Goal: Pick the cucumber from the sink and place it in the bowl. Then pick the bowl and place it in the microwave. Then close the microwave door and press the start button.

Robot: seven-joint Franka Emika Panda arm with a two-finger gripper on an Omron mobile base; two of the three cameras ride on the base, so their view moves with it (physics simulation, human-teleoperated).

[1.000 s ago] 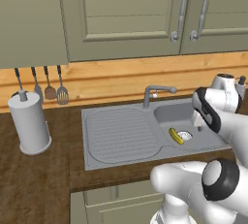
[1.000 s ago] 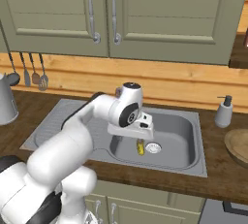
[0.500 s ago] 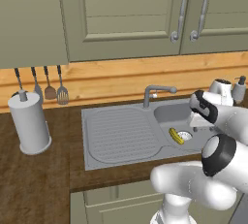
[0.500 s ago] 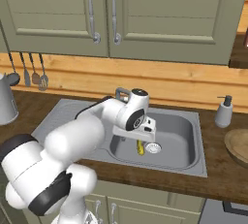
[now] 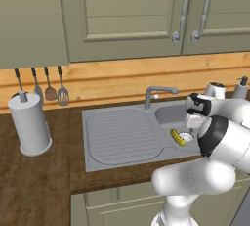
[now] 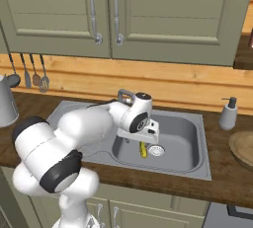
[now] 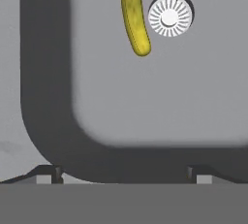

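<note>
The yellow-green cucumber (image 7: 135, 20) lies on the floor of the grey sink (image 6: 190, 123) basin, just beside the white drain (image 7: 170, 16). It also shows as the cucumber (image 5: 177, 137) and the cucumber (image 6: 143, 149) in the two base views. My gripper (image 7: 125, 172) hangs over the basin, pointing down, open, with nothing between its fingertips (image 7: 57, 172). The cucumber sits ahead of the tips, apart from them. Part of the wooden bowl (image 6: 243, 148) shows on the counter right of the sink. The microwave and its door are out of view.
A grey bent faucet (image 5: 157, 93) rises behind the basin, close to my hand (image 6: 143, 126). The ribbed drainboard (image 5: 119, 134) lies left of it. A paper towel roll (image 5: 29, 122) and hanging utensils (image 5: 49, 90) stand far left; a soap dispenser (image 6: 228, 113) stands right.
My hand has swung a little further over the basin and lower toward the cucumber. The jaws stay wide apart. The cucumber has not moved.
</note>
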